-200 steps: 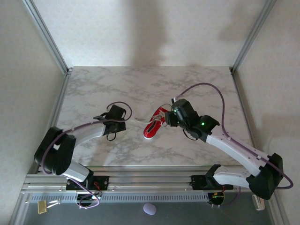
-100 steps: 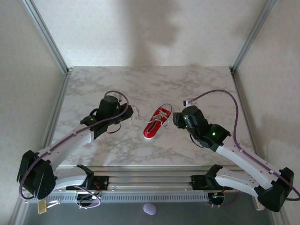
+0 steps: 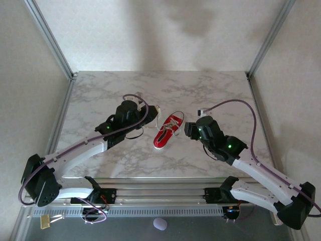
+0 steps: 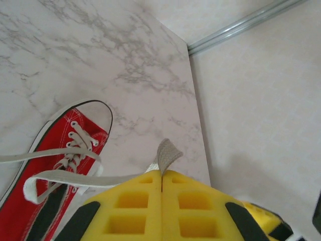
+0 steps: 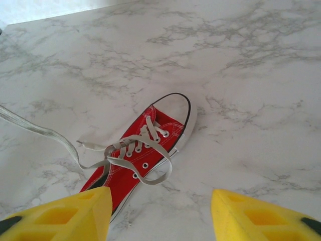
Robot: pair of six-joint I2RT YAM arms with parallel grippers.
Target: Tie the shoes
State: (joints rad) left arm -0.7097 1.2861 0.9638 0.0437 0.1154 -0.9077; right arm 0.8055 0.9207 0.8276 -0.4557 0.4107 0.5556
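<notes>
The left fingers are clenched together on a white lace, whose tip pokes up between them. The right fingers stand apart, grasping nothing, just beside the red sneaker. The sneaker lies near the middle of the counter.

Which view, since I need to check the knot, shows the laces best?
The right wrist view: the laces lie in full sight across the shoe, loosely crossed, one end trailing off. The left wrist view catches the strand pinched in the left fingers and part of the lacing. The top view shows them too small to read.
</notes>
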